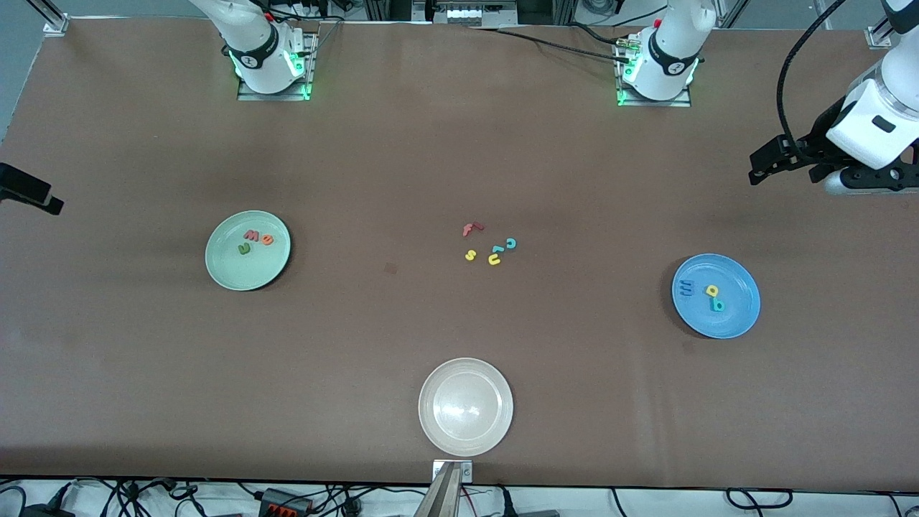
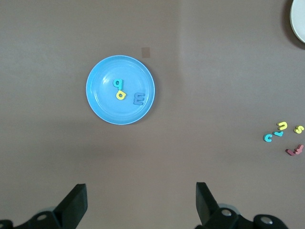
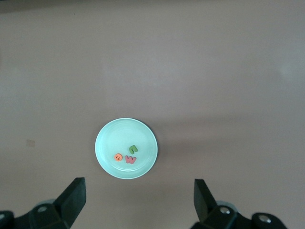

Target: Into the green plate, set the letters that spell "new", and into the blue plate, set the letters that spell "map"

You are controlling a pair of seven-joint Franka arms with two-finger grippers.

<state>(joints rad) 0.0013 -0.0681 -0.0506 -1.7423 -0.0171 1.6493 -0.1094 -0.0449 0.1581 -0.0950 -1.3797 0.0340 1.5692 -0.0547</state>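
Note:
The green plate holds a dark green n, a pinkish-red w and an orange e. In the blue plate lie a purplish-blue m, a yellow a and a teal p. My left gripper hangs open and holds nothing, over bare table at the left arm's end. My right gripper is open with nothing in it, high over the right arm's end.
Loose letters lie in a cluster mid-table: a red f, a teal c, a yellow s, a yellow u and a small teal piece. A whitish-beige plate sits near the front edge.

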